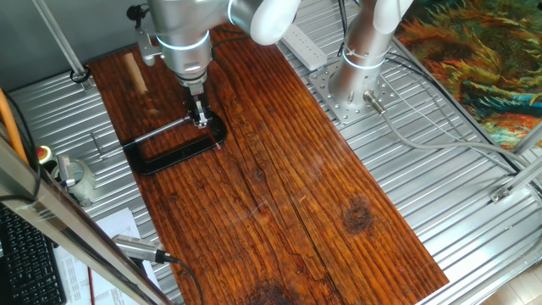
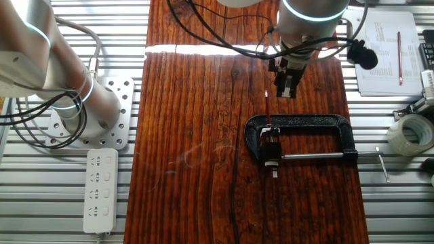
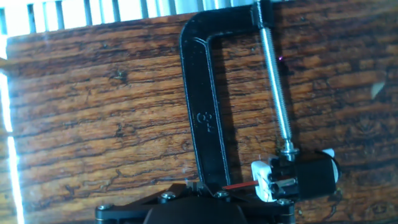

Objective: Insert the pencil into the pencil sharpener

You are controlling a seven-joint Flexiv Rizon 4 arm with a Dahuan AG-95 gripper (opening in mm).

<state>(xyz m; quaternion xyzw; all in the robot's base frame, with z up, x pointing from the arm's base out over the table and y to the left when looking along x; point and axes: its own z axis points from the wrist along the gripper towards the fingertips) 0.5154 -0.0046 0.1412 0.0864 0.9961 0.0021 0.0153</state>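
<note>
The pencil [image 2: 268, 108] is a thin red stick lying across the clamp's spine. One end meets the small white-and-black pencil sharpener [image 2: 271, 146], which sits pinched in the clamp's jaws. In the hand view the pencil [image 3: 239, 185] runs level into the white face of the sharpener [image 3: 266, 180]. My gripper [image 2: 285, 87] hangs above the board just beyond the clamp, beside the pencil's free end. Its fingers are a little apart with nothing between them. In the hand view the gripper [image 3: 198, 185] sits below the pencil. In the fixed view from the other side the gripper [image 1: 200, 119] hides the sharpener.
A black C-clamp [image 2: 305, 123] with a silver screw rod [image 3: 277, 87] lies on the dark wooden board [image 1: 279, 203]. A pale patch of reflected light shows near the board's far corner. A power strip [image 2: 100, 190] and tape roll [image 2: 410, 132] lie off the board on the metal table.
</note>
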